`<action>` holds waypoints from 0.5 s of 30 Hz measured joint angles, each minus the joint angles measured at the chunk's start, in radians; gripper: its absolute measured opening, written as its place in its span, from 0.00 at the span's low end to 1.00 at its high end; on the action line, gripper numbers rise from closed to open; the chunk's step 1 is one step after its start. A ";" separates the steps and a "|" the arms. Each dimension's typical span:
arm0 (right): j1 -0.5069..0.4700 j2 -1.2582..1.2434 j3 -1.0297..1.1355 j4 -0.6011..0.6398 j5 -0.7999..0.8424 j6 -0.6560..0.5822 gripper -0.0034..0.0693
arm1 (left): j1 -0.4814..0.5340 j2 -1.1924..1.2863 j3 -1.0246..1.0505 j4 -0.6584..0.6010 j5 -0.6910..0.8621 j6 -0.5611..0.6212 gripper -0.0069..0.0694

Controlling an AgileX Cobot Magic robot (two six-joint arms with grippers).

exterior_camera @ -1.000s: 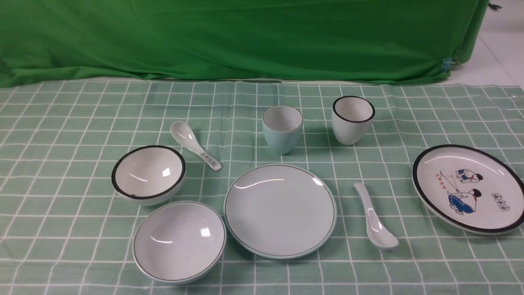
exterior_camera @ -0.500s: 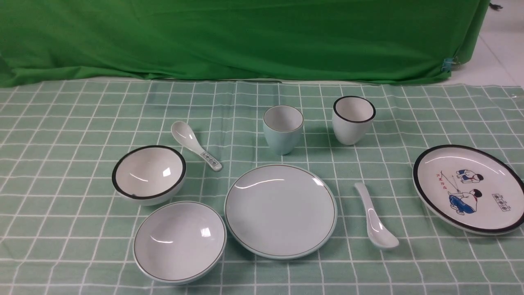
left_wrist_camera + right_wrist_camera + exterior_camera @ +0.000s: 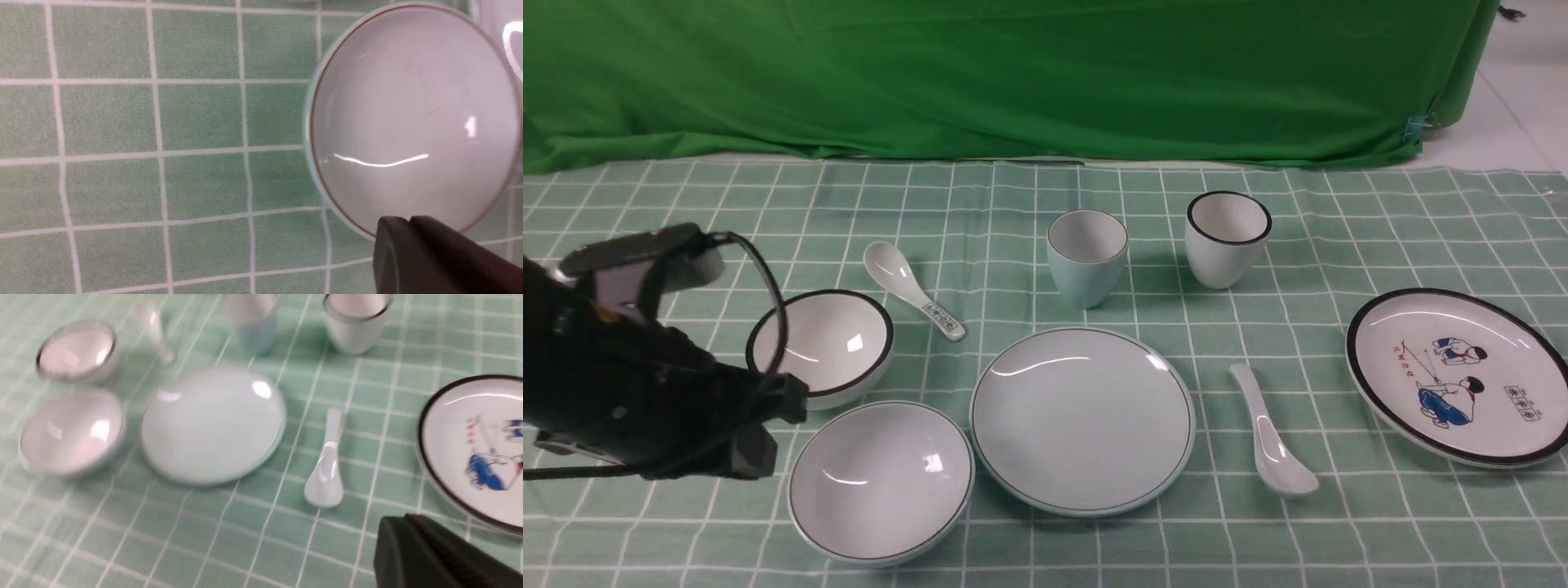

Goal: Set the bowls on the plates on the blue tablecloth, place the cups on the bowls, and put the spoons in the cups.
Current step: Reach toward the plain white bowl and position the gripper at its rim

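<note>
Closed and empty, the left gripper (image 3: 410, 220) comes low beside the pale blue bowl (image 3: 882, 482); advancing unopened, it could shove that bowl into the plain plate (image 3: 1082, 420) just to its right, or knock the black-rimmed bowl (image 3: 823, 343) behind. The right gripper (image 3: 408, 519), also closed on nothing, could drag the plain spoon (image 3: 1274, 445) if lowered carelessly.

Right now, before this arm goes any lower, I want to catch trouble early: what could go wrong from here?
The left gripper is shut near the rim of the pale blue bowl, so descending without opening might knock it.

That bowl sits close beside the pale blue plate; a push that way could make them clink.

The left arm overlaps the black-rimmed white bowl in the front view, and its loose cable might snag something.
</note>
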 joint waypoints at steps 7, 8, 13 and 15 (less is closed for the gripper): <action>0.103 0.145 -0.011 0.007 -0.015 -0.016 0.07 | -0.070 0.155 -0.030 0.058 -0.067 -0.048 0.16; 0.110 0.157 -0.011 0.007 -0.020 -0.015 0.07 | -0.071 0.167 -0.034 0.062 -0.078 -0.055 0.20; 0.112 0.171 -0.012 0.007 -0.058 -0.011 0.07 | -0.072 0.195 -0.034 0.148 -0.112 -0.104 0.43; 0.112 0.171 -0.012 0.007 -0.071 -0.009 0.07 | -0.072 0.208 -0.034 0.190 -0.139 -0.133 0.55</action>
